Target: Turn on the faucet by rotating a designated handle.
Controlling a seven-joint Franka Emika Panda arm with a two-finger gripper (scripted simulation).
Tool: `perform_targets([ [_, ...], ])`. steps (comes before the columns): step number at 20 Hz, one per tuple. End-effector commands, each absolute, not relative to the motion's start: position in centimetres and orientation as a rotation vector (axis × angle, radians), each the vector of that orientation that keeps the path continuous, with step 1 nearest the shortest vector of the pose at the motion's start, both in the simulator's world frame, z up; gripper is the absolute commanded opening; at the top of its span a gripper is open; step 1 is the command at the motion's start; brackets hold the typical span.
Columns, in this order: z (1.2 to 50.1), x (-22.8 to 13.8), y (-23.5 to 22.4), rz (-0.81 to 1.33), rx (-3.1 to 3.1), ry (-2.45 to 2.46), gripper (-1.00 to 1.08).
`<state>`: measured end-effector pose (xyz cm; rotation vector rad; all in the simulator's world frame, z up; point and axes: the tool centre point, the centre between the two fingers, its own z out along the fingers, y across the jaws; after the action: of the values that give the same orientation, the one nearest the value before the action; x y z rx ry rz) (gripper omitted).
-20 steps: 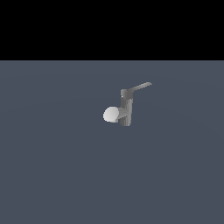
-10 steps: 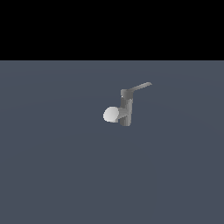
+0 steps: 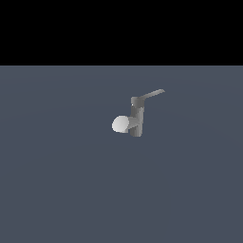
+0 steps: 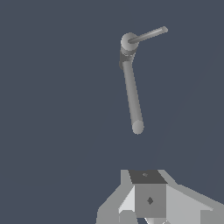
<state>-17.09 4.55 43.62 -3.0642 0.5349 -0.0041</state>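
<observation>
Matt grey metal-look faucet (image 3: 136, 118), smooth pale spout (image 3: 120, 124), thin matt handle (image 3: 153, 94), flat slate floor (image 3: 57, 180)

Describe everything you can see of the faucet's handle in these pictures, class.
The handle is a thin, flat grey bar that looks like metal. It sticks out from the top of the faucet, pointing toward the exterior view's right and tilted slightly upward. The wrist view shows it as a slim rod leaving the round top. Nothing touches it; only part of the gripper's body shows, well short of it.
</observation>
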Motion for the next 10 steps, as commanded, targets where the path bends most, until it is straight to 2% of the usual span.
perform_targets([
  [1,42.4,-15.5,4.7,-0.004,-3.044,0.637,-1.0],
  [10,38.2,-9.8,4.2,-0.003,-2.949,0.995,-1.0],
])
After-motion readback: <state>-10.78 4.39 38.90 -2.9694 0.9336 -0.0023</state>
